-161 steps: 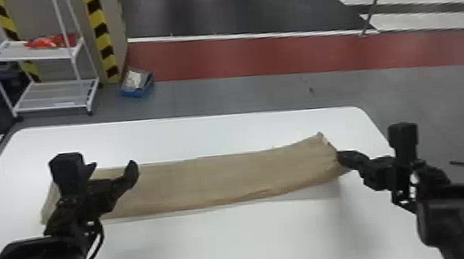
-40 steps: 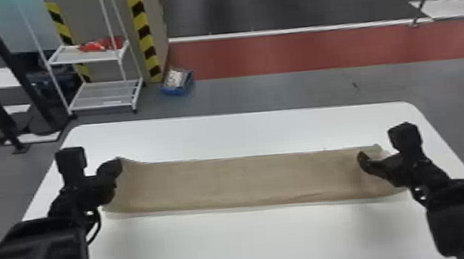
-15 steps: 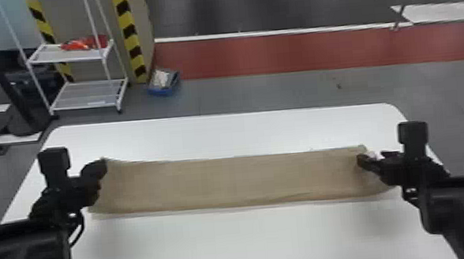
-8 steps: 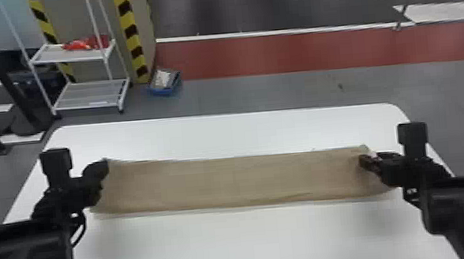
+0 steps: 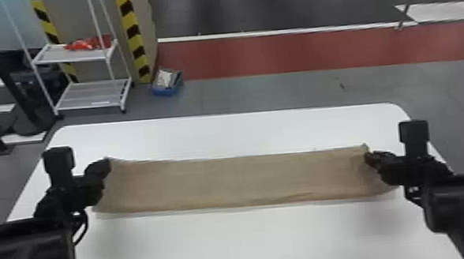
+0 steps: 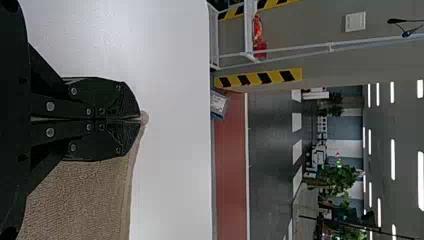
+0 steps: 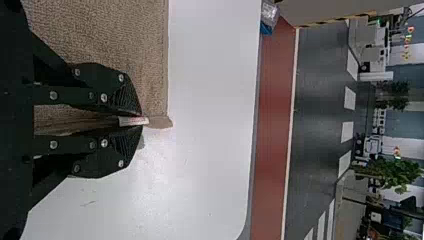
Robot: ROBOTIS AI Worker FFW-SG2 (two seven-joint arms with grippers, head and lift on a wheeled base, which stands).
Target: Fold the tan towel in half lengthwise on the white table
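Stretching across the frame's middle, the tan towel [image 5: 239, 182] spans the white table [image 5: 244, 241] in a long strip. At frame left, the left gripper [image 5: 104, 171] is clamped on one corner; at frame right, the right gripper [image 5: 369, 159] pinches another (pale tag [image 7: 133, 121] included).

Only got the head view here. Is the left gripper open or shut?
Observer: Shut. In the left wrist view, the left gripper has its fingers together, with a bit of the tan towel poking out past the tips.
Operator: Right gripper, anything besides cloth between the tips?
Observer: Yes, a small white tag.
Operator: Does cloth show past those tips?
Observer: Yes, in the right wrist view a corner of the towel sticks out beyond them.
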